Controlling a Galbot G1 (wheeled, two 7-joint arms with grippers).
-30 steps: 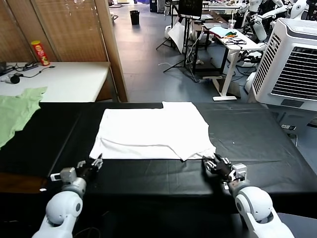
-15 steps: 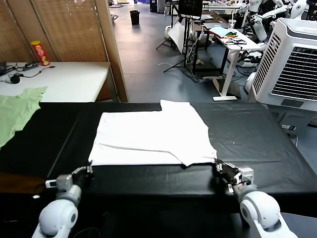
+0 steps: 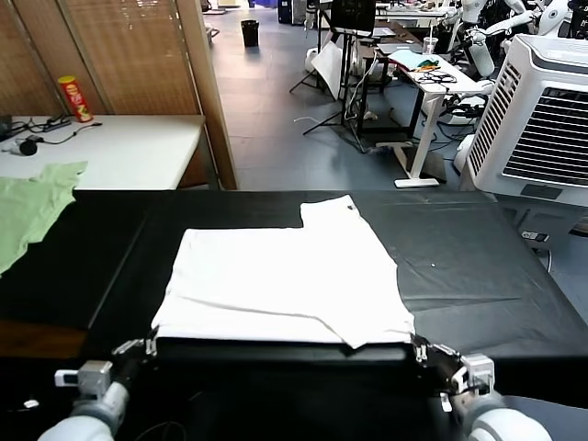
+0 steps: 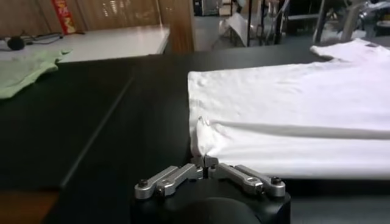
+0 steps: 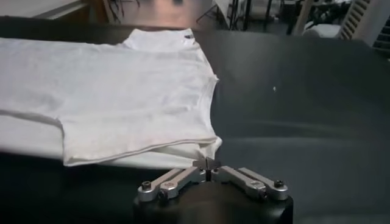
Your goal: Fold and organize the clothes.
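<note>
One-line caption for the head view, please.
Both grippers, left and right, at the near corners of a folded white T-shirt on the black table.

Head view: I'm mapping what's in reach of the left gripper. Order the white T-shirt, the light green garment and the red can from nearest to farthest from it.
From the left gripper, at the table's near left edge:
1. White T-shirt, just ahead, mid-table.
2. Light green garment, far left on the table.
3. Red can, on the white table behind.
</note>
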